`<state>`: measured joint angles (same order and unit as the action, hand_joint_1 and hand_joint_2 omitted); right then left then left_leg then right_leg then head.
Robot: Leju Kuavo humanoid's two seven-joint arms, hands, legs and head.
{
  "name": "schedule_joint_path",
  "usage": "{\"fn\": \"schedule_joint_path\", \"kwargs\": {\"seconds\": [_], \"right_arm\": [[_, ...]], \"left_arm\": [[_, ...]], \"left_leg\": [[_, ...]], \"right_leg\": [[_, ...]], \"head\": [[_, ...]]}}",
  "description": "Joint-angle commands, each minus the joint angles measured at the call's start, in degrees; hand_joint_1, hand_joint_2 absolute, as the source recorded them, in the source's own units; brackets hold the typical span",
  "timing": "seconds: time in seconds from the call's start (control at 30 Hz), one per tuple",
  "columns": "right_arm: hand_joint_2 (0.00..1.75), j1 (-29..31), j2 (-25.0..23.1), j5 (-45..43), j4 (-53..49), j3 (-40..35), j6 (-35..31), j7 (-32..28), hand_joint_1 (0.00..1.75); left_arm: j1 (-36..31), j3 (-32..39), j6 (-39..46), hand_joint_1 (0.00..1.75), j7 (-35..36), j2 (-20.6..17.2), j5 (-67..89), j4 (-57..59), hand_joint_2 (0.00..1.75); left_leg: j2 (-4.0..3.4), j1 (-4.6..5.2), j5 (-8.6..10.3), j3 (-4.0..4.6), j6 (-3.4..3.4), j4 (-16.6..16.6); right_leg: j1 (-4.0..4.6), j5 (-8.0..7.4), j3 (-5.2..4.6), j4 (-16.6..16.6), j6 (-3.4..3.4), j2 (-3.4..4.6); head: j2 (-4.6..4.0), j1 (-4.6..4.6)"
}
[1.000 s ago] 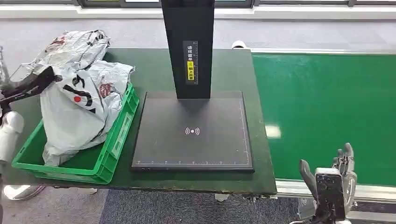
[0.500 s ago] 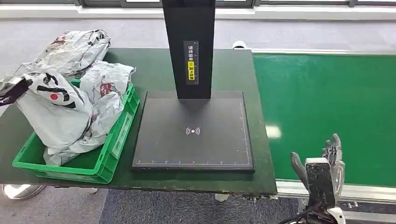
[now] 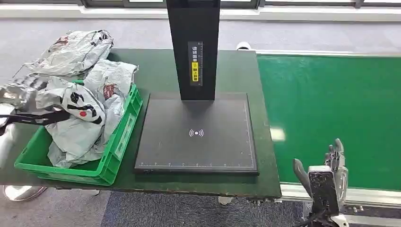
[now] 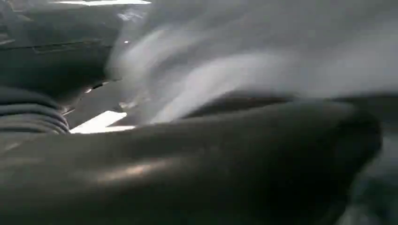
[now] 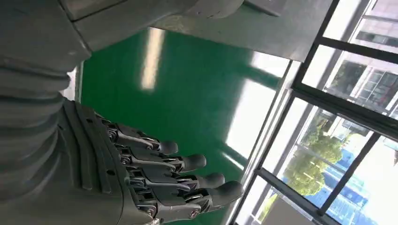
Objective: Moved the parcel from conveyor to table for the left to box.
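Observation:
A grey parcel [image 3: 75, 106] with black and red print lies low in the green crate [image 3: 120, 142] at the table's left end. My left hand [image 3: 35, 117] reaches in from the left edge, its dark fingers stretched across the parcel and no longer holding it. In the blurred left wrist view the parcel [image 4: 263, 61] is pressed close against the thumb [image 4: 187, 159]. My right hand [image 3: 331, 172] hangs at the near edge of the green conveyor [image 3: 331, 99], fingers apart and holding nothing. The right wrist view has the same hand [image 5: 155, 178] above the belt [image 5: 187, 93].
More grey parcels [image 3: 78, 47] are piled in and behind the crate. A black scanner pad [image 3: 198, 132] with an upright black post [image 3: 193, 47] fills the middle of the dark green table [image 3: 151, 71]. The conveyor runs along the table's right side.
My left hand has lowered the parcel from hanging above the crate down into it. My right hand has shifted slightly left and lower in the picture.

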<state>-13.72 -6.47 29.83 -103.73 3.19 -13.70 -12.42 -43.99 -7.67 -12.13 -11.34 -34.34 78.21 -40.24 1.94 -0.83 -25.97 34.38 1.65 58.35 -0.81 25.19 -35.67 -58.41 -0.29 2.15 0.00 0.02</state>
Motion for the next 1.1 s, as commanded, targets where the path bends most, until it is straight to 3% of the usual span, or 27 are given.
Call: {"fn": "schedule_joint_path", "kwargs": {"seconds": [0.03, 0.13, 0.3, 0.43, 0.5, 0.57, 0.7, 0.77, 0.8, 0.9, 1.0, 1.1], "right_arm": [[1.75, 3.6, 4.7, -2.1, 3.6, -0.2, 0.8, 1.7, 0.00], [1.75, 3.0, 4.9, -2.5, 3.1, -0.2, 0.5, 2.0, 0.00], [1.75, 2.6, 4.9, -2.6, 2.9, -0.2, 0.4, 1.9, 0.00], [1.75, 0.7, 4.4, -2.5, 1.7, 0.2, 0.0, 1.4, 0.00], [1.75, -0.5, 3.1, -2.1, 0.3, 0.8, 0.2, 0.8, 0.00], [1.75, -0.9, 2.1, -1.4, -0.5, 1.0, 0.6, 0.8, 0.00], [1.75, -3.5, -1.8, 0.7, -4.0, 2.8, 1.3, 0.6, 0.00], [1.75, -1.7, -1.4, 0.3, -2.0, 2.1, 1.1, 1.3, 0.00], [1.75, -0.9, -1.3, 0.1, -0.3, 1.6, 0.6, 1.5, 0.00], [1.75, 0.8, -0.8, -4.1, 4.5, -0.3, 0.7, 0.0, 0.00], [1.75, 3.4, -0.6, -9.3, 9.1, -1.4, 2.4, -0.7, 0.00], [1.75, 5.0, -1.8, -11.9, 10.9, -1.9, 2.8, 0.1, 0.00]], "left_arm": [[8.9, -10.2, -28.4, 0.00, -9.9, -13.3, -40.2, -36.3, 0.00], [9.2, -11.6, -30.3, 0.00, -5.5, -14.8, -48.5, -42.0, 0.00], [8.6, -13.6, -28.7, 0.00, -5.6, -15.2, -49.2, -40.3, 0.00], [7.6, -15.5, -23.0, 0.00, -3.6, -13.4, -46.3, -38.9, 0.00], [3.2, -20.2, -13.9, 0.00, 1.1, -9.6, -32.7, -32.4, 0.00], [2.0, -19.9, -7.4, 0.00, 3.2, -5.8, -27.6, -27.0, 0.00], [-0.3, -9.3, 23.4, 0.00, 16.3, 12.0, -7.7, -22.5, 0.00], [1.9, -3.1, 26.0, 0.00, 11.2, 18.4, -22.4, -28.0, 0.00], [4.4, -0.5, 23.0, 0.00, 8.6, 21.3, -33.5, -31.4, 1.75], [17.4, 1.4, 15.2, 0.00, -0.2, 28.8, -59.1, -41.1, 1.75], [28.9, -3.4, 9.9, 0.00, -6.5, 35.4, -74.7, -42.8, 1.75], [31.6, -7.8, 7.3, 0.00, -7.0, 40.0, -81.9, -39.9, 1.75]], "left_leg": [[-0.65, -0.07, -0.16, -0.14, -0.10, 0.0], [-0.62, -0.15, -0.14, 0.01, -0.02, 0.1], [-0.28, -0.06, -0.09, -0.18, -0.04, -0.1], [-0.26, -0.02, -0.06, -0.20, -0.03, -0.1], [-0.11, 0.00, -0.03, -0.23, -0.04, -0.2], [0.10, 0.00, 0.03, -0.25, -0.04, -0.2], [0.25, 0.05, 0.09, -0.33, -0.05, -0.3], [0.54, 0.07, 0.15, -0.20, -0.07, -0.2], [0.65, 0.03, 0.17, -0.22, -0.12, -0.2], [0.45, 0.12, 0.09, -0.41, -0.15, -0.2], [0.07, 0.38, 0.04, -0.82, -0.26, -0.5], [-0.19, 0.46, -0.27, -0.86, -0.45, -0.3]], "right_leg": [[0.12, -0.05, 0.03, 0.1, -0.03, 0.29], [0.18, -0.06, -0.16, 0.0, -0.07, 0.36], [0.10, 0.06, 0.08, 0.1, -0.06, 0.00], [0.06, 0.05, 0.08, 0.1, -0.07, -0.11], [0.04, 0.09, 0.14, 0.1, -0.06, -0.27], [0.05, 0.10, 0.21, 0.2, -0.06, -0.51], [0.01, 0.10, 0.34, 0.2, -0.06, -0.70], [-0.01, 0.10, 0.28, 0.2, -0.03, -0.94], [0.05, 0.09, 0.40, 0.3, 0.00, -1.12], [-0.06, 0.02, 0.57, 0.3, 0.03, -0.73], [-0.29, -0.07, 0.86, 0.6, 0.10, -0.38], [-0.37, 0.16, 0.81, 0.4, 0.30, -0.03]], "head": [[0.02, -0.02], [0.02, -0.02], [0.02, 0.00], [0.02, -0.02], [0.00, -0.02], [0.02, -0.02], [0.02, 0.00], [0.02, -0.02], [0.02, 0.00], [0.00, 0.00], [0.00, -0.02], [0.00, -0.02]]}}
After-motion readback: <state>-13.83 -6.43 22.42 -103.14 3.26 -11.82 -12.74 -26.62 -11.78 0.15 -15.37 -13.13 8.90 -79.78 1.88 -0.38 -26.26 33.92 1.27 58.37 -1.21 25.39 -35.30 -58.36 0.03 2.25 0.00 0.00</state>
